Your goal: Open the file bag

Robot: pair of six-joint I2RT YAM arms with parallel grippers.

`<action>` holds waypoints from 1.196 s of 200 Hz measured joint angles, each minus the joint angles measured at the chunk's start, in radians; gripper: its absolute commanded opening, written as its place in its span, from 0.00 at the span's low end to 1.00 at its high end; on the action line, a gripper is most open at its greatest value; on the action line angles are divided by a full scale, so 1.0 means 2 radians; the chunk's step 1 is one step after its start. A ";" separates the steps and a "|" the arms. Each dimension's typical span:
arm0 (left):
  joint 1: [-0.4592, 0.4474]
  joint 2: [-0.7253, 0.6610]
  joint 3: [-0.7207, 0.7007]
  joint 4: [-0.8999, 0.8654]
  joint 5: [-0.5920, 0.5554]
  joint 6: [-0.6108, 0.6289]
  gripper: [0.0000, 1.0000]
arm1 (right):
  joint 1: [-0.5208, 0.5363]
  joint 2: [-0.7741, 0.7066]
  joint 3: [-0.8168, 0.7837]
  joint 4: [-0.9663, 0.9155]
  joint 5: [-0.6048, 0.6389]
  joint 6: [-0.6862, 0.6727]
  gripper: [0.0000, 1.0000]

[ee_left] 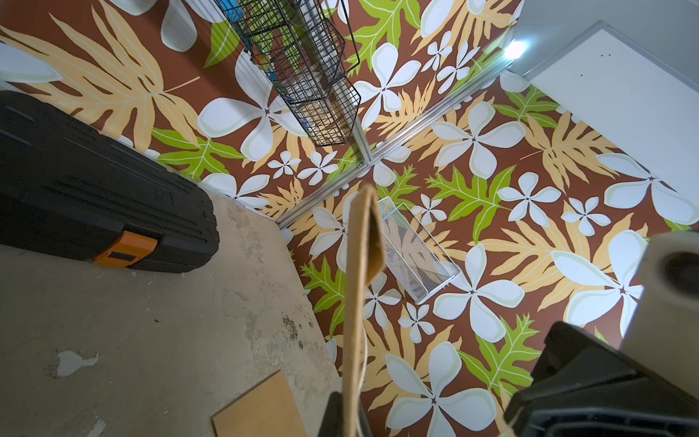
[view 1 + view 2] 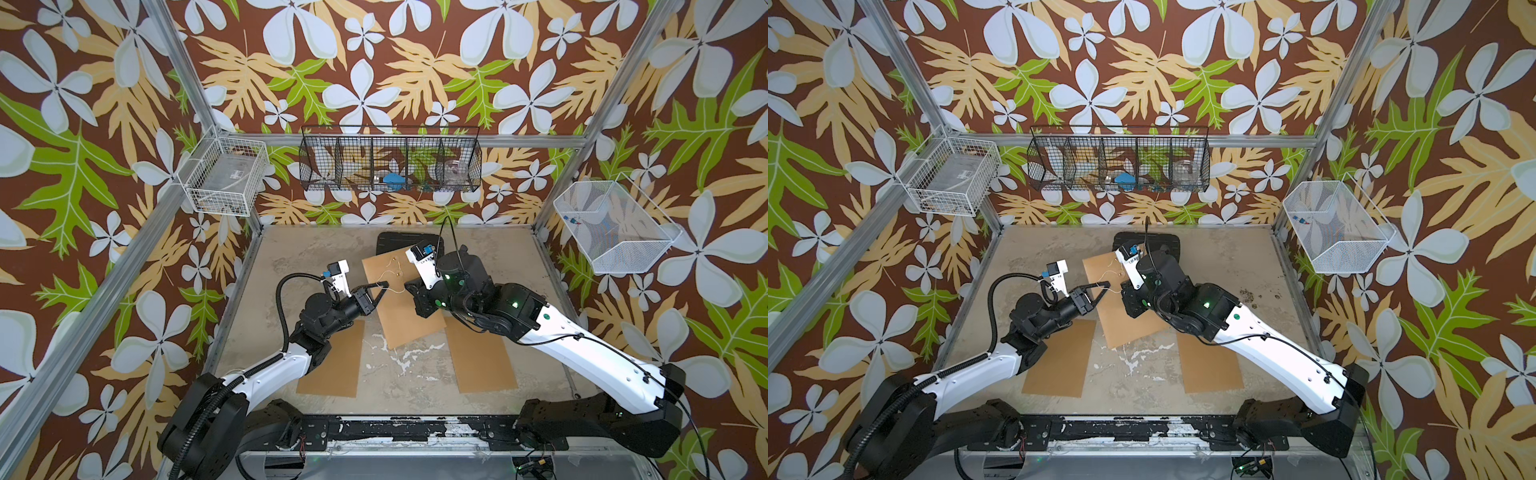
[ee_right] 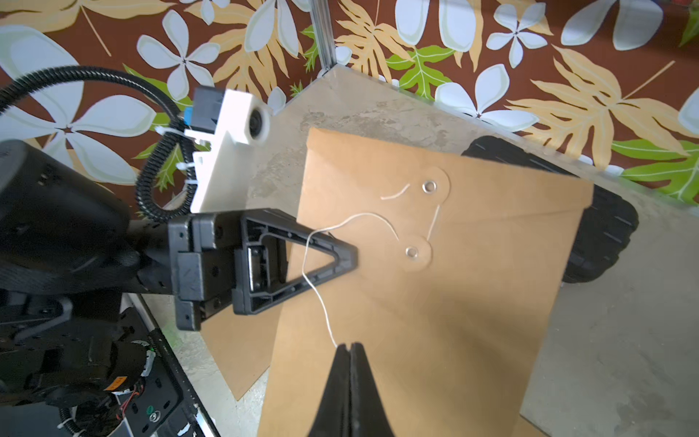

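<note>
The file bag is a brown paper envelope with two round button clasps and a thin white string. It is held up askew above mid-table, its far corner over a black case. My left gripper is shut on the bag's left edge; in the left wrist view the bag stands edge-on between the jaws. My right gripper hovers over the bag's face, shut on the string's free end. The string runs loose from the lower clasp, over the left gripper, to my right fingertips.
Two more brown sheets lie flat at front left and front right. A black case with an orange latch sits at the back. Wire baskets hang on the left, back and right walls.
</note>
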 measured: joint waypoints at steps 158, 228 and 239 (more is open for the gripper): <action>0.013 0.015 0.035 0.001 -0.011 0.002 0.00 | -0.025 -0.048 -0.129 0.011 0.003 0.033 0.00; 0.023 0.015 0.036 0.002 -0.016 -0.001 0.00 | -0.047 -0.065 -0.153 0.010 0.000 0.034 0.00; 0.026 0.014 0.035 0.002 -0.017 -0.001 0.00 | -0.051 -0.066 -0.155 0.010 0.000 0.034 0.00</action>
